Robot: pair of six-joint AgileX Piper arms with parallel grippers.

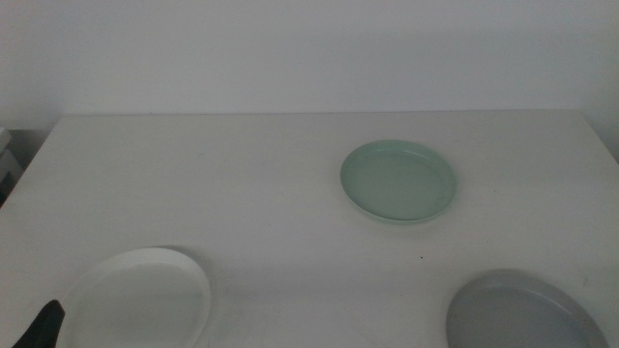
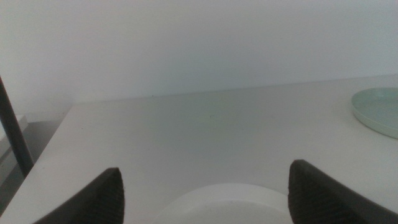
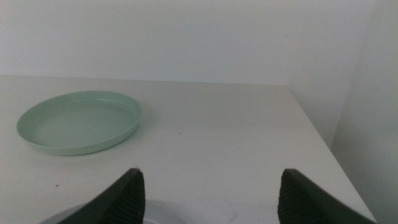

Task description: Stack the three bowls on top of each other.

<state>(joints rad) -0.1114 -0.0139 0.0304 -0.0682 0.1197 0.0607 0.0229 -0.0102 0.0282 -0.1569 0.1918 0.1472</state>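
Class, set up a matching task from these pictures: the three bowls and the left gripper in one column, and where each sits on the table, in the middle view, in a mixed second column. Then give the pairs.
Column one:
1. white bowl
2. mint green bowl
3. grey bowl
4. left gripper

Column two:
A. near right corner, cut by the picture's edge
B. jaws wide open, well above the table, near the white bowl
C. near left
D. farther back, right of centre

Pairs: 1-C, 2-D, 3-A, 4-B

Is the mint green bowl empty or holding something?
Empty. The mint green bowl sits upright, its inside bare in both the middle and right wrist views.
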